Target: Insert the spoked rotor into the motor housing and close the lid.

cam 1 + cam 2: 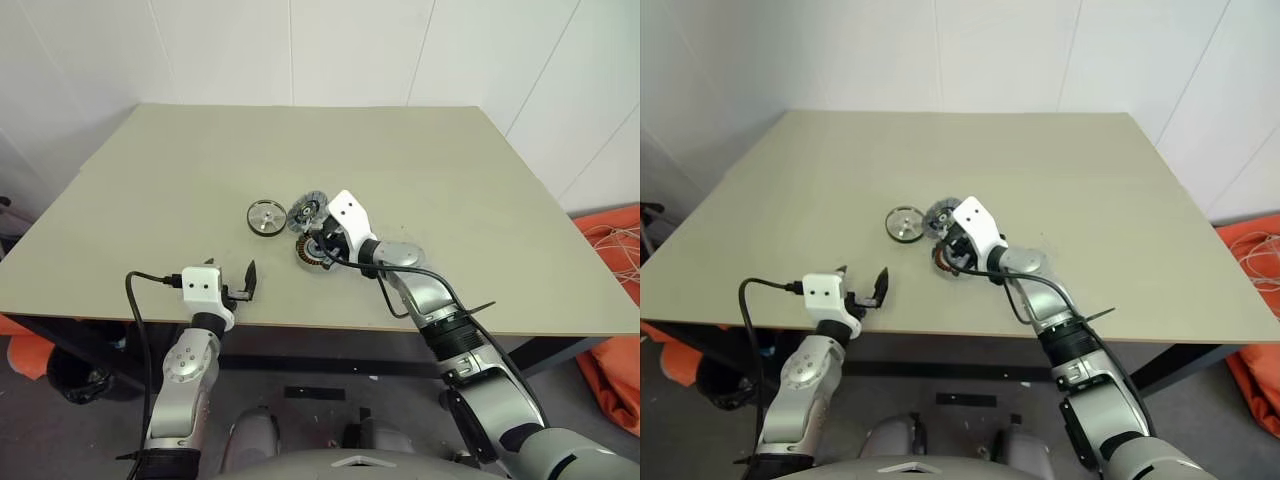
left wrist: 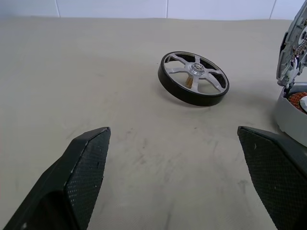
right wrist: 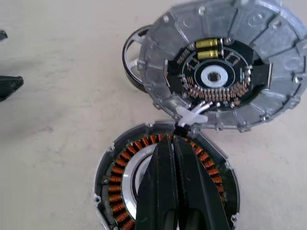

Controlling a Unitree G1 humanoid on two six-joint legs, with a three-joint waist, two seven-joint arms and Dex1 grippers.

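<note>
The left gripper (image 1: pixel 238 283) sits at the near edge of the table (image 1: pixel 150 180). Its two black fingers (image 2: pixel 81 177) are spread wide apart and hold nothing. It points across the table.

Ahead of that hand, a little toward the middle of the table, lies the spoked rotor (image 2: pixel 194 77). It is a dark ring with silver spokes and a small hub in the middle. It lies flat on the table, and nothing touches it. There is bare table between it and the open fingers.

Next comes the motor housing (image 3: pixel 165 187), just beside the rotor. It is round, with copper-coloured coils all around the inside. Its lid (image 3: pixel 223 67) stands open, tipped up at the far side of the housing, joined to it by a small white piece. Inside the lid you can see little parts and wires.

The right gripper (image 3: pixel 173 184) has its fingers pressed tight together with nothing between them. It hangs over the open housing, pointing mostly level across the coils. I cannot tell if the tips touch the housing.

The housing looks empty in the middle, so the rotor is not in yet. I think the lid-opening part is done, and the pick-up part comes next. One hand must reach the rotor, close on its rim, and lift it. The right hand should get out of the way first, so the rotor can go down flat.
</note>
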